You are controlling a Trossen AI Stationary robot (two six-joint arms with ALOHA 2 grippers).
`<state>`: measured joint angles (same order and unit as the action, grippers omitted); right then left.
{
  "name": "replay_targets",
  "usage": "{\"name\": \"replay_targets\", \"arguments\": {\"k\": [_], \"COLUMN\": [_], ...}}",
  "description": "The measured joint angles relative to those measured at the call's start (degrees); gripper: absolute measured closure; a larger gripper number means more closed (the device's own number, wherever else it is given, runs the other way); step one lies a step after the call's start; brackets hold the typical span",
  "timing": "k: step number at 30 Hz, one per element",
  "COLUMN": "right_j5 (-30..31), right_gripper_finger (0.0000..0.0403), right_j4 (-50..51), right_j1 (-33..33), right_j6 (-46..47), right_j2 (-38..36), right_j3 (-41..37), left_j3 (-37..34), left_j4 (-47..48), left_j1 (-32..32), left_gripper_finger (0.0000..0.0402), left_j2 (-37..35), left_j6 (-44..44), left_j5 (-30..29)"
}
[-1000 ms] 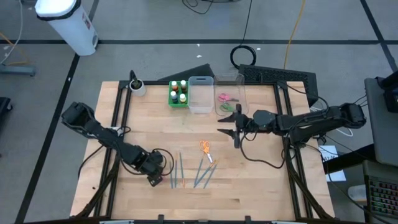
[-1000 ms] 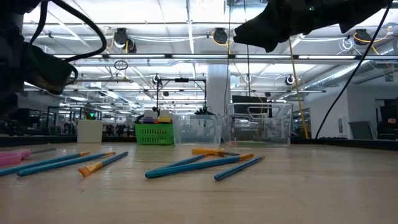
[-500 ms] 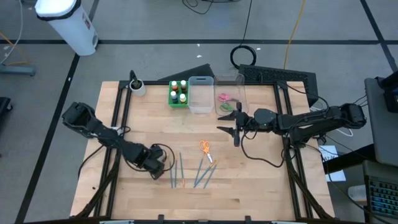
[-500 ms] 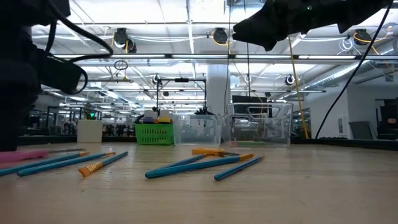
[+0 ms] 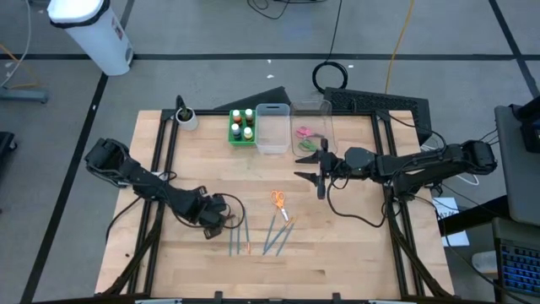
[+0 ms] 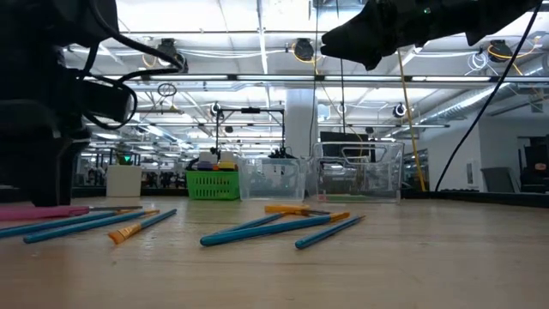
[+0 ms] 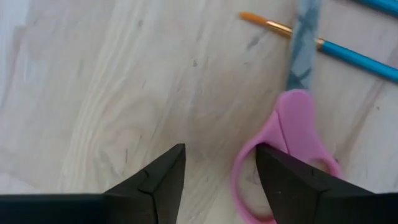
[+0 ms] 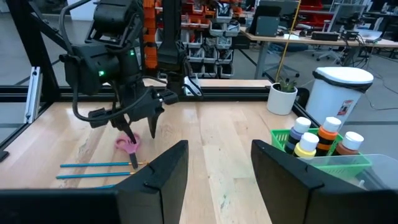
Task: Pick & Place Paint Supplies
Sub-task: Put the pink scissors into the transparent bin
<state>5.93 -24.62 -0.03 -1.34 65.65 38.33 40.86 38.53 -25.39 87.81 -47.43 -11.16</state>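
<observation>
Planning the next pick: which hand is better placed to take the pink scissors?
Left. The left hand hangs open right over the pink scissors, one finger above a handle loop. The right hand waits open across the table, near the clear bins.

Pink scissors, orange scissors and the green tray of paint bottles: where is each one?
pink scissors [image 7: 292, 134]: left wrist view, on the pink handle loop.
orange scissors [image 5: 278, 203]: high view, on the orange handles.
green tray [image 8: 323, 163]: right wrist view, on its front wall.
</observation>
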Motion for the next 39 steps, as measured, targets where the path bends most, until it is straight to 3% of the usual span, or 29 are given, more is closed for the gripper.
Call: {"name": "replay_targets", "arguments": {"k": [5, 11, 22, 32, 35, 39], "right_j5": [-0.01, -0.02, -0.19, -0.07, -0.06, -0.11], "right_gripper_finger": [0.0236, 0.0236, 0.0236, 0.0236, 0.0236, 0.0236], "right_j4": [0.0, 0.0, 1.71, 5.84, 6.84, 7.38], "right_j1": [0.0, 0.11, 0.45, 0.87, 0.39, -0.44], "right_j6": [0.0, 0.24, 0.68, 0.27, 2.03, 2.18], "right_j2": [0.0, 0.0, 0.0, 0.0, 0.0, 0.0], "right_j3": [0.0, 0.0, 0.02, 0.02, 0.02, 0.02], "left_j3": [0.02, 0.02, -0.17, 1.52, 4.54, 7.45], "left_j4": [-1.84, -3.27, -1.56, -2.55, -2.77, -9.42], "left_j1": [0.02, -0.06, 0.09, -0.39, -0.41, 1.06], "left_gripper_finger": [0.0274, 0.0382, 0.0395, 0.0398, 0.0398, 0.0398], "left_j2": [0.04, 0.04, -1.78, -9.57, -10.21, -9.96], "left_j6": [3.89, 2.22, -2.34, -6.0, -2.42, 8.86], "left_j5": [1.84, 2.89, 1.67, -14.04, -20.79, -32.47]}}
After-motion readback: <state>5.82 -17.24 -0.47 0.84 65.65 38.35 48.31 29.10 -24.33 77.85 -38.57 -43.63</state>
